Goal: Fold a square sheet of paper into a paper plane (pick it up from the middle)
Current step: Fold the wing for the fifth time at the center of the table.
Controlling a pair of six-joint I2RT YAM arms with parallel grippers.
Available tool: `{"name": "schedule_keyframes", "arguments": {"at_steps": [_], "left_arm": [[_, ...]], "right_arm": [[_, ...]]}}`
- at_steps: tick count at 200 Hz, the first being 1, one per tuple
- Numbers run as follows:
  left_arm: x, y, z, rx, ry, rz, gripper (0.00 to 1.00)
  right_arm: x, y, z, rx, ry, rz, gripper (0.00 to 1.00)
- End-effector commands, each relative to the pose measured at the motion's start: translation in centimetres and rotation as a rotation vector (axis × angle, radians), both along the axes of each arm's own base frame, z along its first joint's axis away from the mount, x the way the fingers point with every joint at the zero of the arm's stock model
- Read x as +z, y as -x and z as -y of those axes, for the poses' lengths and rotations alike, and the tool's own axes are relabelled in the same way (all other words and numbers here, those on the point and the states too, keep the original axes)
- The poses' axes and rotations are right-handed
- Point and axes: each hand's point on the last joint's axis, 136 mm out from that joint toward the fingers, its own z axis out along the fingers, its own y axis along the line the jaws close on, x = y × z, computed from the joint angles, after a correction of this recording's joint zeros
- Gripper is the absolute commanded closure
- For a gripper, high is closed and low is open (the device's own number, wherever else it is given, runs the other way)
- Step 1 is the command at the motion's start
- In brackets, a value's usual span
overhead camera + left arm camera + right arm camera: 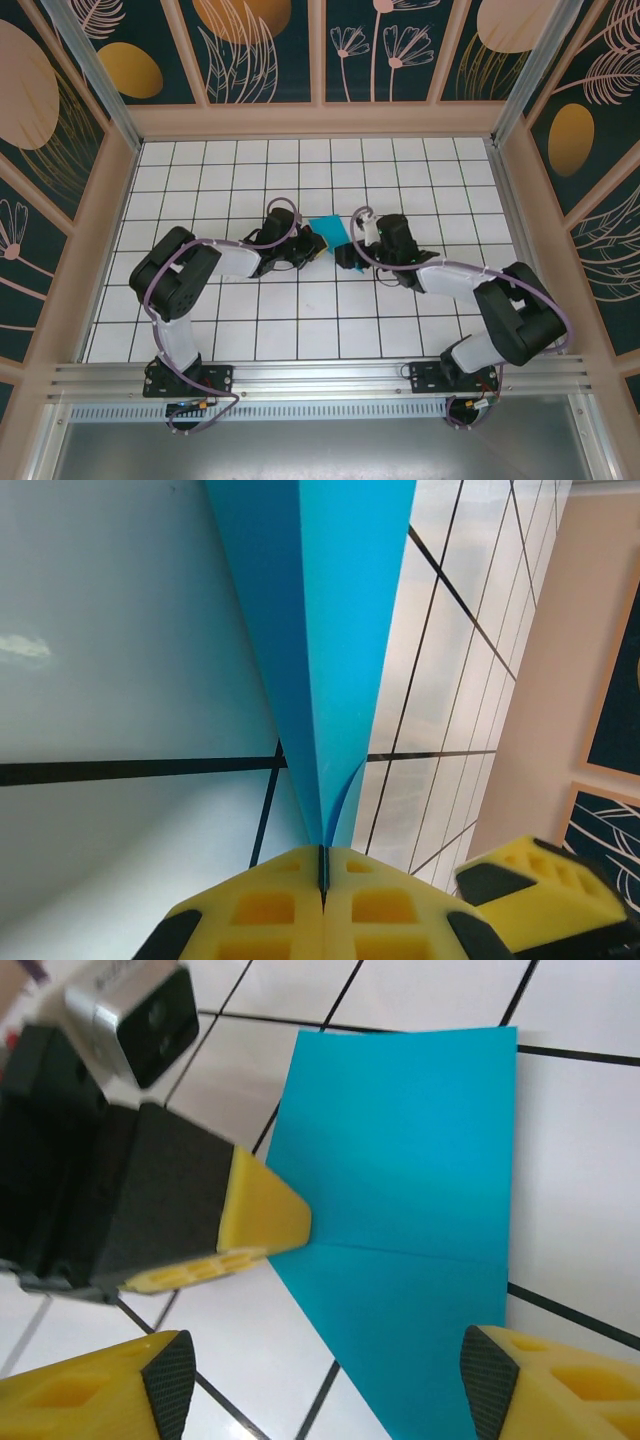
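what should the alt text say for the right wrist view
A teal-blue paper, creased across its middle, sits over a white tiled table, its left edge pinched by the shut yellow tips of the left claw. The right claw stands open, its two yellow fingers apart at the picture's bottom corners.

Left gripper [323, 865]: pinched closed on folded paper [320, 630].
Right gripper [330, 1375]: jaws spread wide, low, facing the left.

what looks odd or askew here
Nothing torn or spilled. The teal paper is creased and pinched at one edge in the shut left gripper, so it seems not to lie flat.
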Motion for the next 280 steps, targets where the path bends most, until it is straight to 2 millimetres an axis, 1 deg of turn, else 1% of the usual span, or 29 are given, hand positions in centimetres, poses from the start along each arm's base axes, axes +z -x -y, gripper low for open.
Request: {"name": "schedule_keyframes", "arguments": {"at_steps": [1, 18, 31, 54, 80, 86, 103, 125, 131, 151, 164, 169, 183, 191, 204, 215, 229, 256, 266, 280], "left_arm": [[0.8, 0.8, -0.6, 0.013, -0.007, -0.01, 0.99], [1.1, 1.1, -0.8, 0.016, -0.008, -0.014, 0.98], [1.2, 1.2, -1.0, 0.019, -0.01, -0.015, 0.98], [1.4, 1.1, -1.0, 0.023, -0.01, -0.018, 0.98], [1.1, 1.0, -0.9, 0.023, -0.017, -0.03, 0.98], [1.0, 1.0, -0.8, 0.021, -0.017, -0.033, 0.98], [0.9, 1.0, -0.8, 0.02, -0.018, -0.039, 0.98], [1.1, 1.0, -0.7, 0.02, -0.018, -0.039, 0.97], [1.1, 1.0, -0.7, 0.02, -0.018, -0.041, 0.97], [1.0, 1.0, -0.7, 0.019, -0.02, -0.045, 0.97], [1.0, 1.0, -0.7, 0.019, -0.02, -0.049, 0.96], [1.0, 1.0, -0.7, 0.019, -0.021, -0.049, 0.96], [1.0, 0.9, -0.7, 0.019, -0.022, -0.049, 0.95], [1.1, 0.9, -0.6, 0.017, -0.021, -0.048, 0.95], [1.2, 0.8, -0.4, 0.007, -0.022, -0.044, 0.93], [1.4, 0.7, -0.4, -0.001, -0.028, -0.04, 0.91], [1.5, 0.6, -0.4, -0.006, -0.04, -0.033, 0.88], [1.6, 0.3, -1.0, 0.002, -0.051, -0.028, 0.82], [1.7, 0.2, -1.1, 0.0, -0.049, -0.025, 0.78], [2.0, -0.2, -1.7, 0.008, -0.055, -0.016, 0.73]], "right_arm": [[-0.2, -0.9, 0.5, 0.021, 0.127, 0.222, 0.29], [0.1, -0.1, -0.1, 0.067, 0.154, 0.349, 0.29], [0.3, 0.3, -0.5, 0.1, 0.153, 0.404, 0.29], [-0.5, 0.6, -1.2, 0.147, 0.215, 0.484, 0.32], [-1.4, 0.8, -1.8, 0.183, 0.255, 0.544, 0.35], [-1.5, 0.6, -2.0, 0.186, 0.265, 0.561, 0.37], [-2.0, 0.5, -2.6, 0.206, 0.297, 0.596, 0.4], [-2.2, -0.4, -2.9, 0.181, 0.345, 0.645, 0.43], [-2.2, -0.7, -2.9, 0.169, 0.354, 0.658, 0.46], [-2.3, -1.4, -2.9, 0.143, 0.378, 0.683, 0.48], [-2.5, -1.5, -3.1, 0.142, 0.387, 0.695, 0.51], [-2.6, -1.6, -3.1, 0.141, 0.393, 0.699, 0.54], [-2.8, -1.6, -3.3, 0.145, 0.401, 0.705, 0.57], [-3.0, -1.6, -3.4, 0.148, 0.406, 0.705, 0.61], [-3.2, -1.6, -3.5, 0.152, 0.406, 0.703, 0.67], [-3.3, -1.6, -3.5, 0.155, 0.405, 0.699, 0.74], [-3.3, -1.5, -3.4, 0.154, 0.404, 0.698, 0.77], [-3.2, -1.1, -3.4, 0.163, 0.392, 0.692, 0.79], [-3.2, -0.9, -3.4, 0.169, 0.387, 0.686, 0.82], [-3.4, -0.8, -3.4, 0.174, 0.381, 0.673, 0.83]]}}
